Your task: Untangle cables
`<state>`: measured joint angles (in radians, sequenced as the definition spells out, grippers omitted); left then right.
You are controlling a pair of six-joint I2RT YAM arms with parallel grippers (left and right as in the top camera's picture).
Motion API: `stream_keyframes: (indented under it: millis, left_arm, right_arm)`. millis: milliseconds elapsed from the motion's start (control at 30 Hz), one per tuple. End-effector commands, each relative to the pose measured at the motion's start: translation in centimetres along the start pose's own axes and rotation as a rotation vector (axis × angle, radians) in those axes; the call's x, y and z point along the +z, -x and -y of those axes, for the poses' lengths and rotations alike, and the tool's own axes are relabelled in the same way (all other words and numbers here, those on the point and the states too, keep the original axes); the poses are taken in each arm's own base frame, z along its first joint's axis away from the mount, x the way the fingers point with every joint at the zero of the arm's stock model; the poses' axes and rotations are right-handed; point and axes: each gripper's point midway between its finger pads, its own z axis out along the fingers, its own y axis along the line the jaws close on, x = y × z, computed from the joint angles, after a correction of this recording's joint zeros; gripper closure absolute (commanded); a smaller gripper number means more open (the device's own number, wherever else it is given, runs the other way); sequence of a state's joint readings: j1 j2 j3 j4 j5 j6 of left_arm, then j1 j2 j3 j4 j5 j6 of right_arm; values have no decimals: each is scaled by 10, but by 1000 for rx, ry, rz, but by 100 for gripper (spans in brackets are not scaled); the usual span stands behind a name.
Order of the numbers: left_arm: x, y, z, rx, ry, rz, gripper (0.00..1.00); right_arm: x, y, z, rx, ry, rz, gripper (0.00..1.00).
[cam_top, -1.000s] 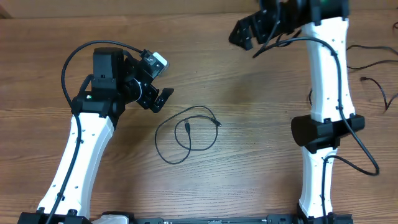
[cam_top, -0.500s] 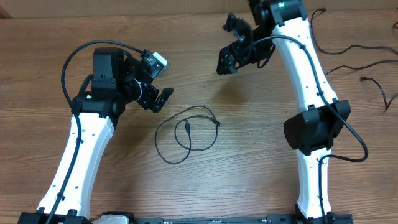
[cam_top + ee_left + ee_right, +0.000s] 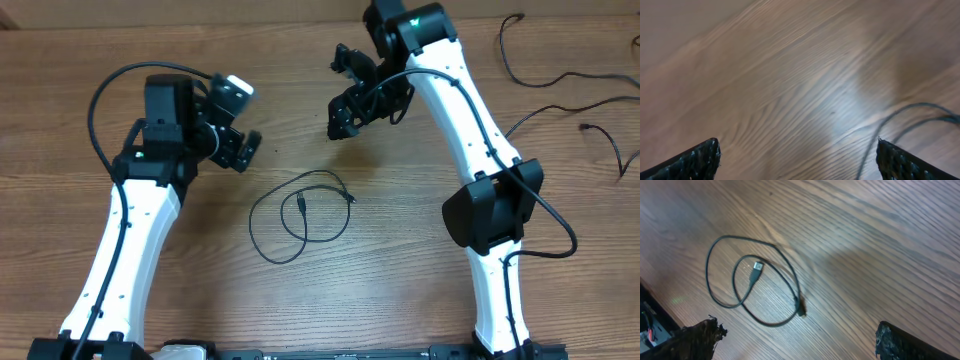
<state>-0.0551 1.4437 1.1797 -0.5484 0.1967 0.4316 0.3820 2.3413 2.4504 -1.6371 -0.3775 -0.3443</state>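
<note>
On the wood-grain worktop [image 3: 400, 260], about midway between its near and far edges and slightly left of centre, lies one of the cables [image 3: 300, 212]. It is a thin, matte black cord laid flat in two loose, overlapping loops. The oval they make has its long axis running from near-left to far-right. One plug end sits inside the loops and shows a small silvery tip in the right wrist view. The other plug points toward the right edge. Beyond it on the left, the left end effector [image 3: 243, 150] hovers with its rough black fingers spread wide and holding nothing. Its wrist view is blurred and catches only a curve of cord. Farther back, right of centre, the right end effector [image 3: 340, 90] is likewise wide open and empty, above bare wood. Toward the far right corner, other cables [image 3: 600, 130] trail as separate thin strands, cut off by the frame, and their ends are too small to make out.
</note>
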Motion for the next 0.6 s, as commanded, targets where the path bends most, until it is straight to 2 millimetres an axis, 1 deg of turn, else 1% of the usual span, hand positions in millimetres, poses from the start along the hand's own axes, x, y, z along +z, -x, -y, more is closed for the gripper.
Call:
stream_keyframes:
  millis: [0, 67, 200, 367, 500, 567]
  left_arm:
    - [8, -21, -32, -126, 94, -64, 0]
    - [13, -28, -44, -169, 113, -75, 1]
    - [25, -52, -65, -245, 135, -124, 0]
    - [43, -75, -82, -318, 150, -166, 0]
    - [58, -90, -86, -342, 142, -202, 1]
    - [63, -94, -86, -344, 139, -210, 1]
  right_arm:
    - [7, 3, -17, -40, 5, -9, 0]
    - [11, 4, -26, -62, 3, -17, 0]
    - [19, 3, -42, -102, -8, -40, 0]
    - [30, 3, -70, -161, 5, -62, 0]
    - [46, 0, -95, -216, 14, -95, 0]
    - [55, -2, -102, -243, -9, -118, 0]
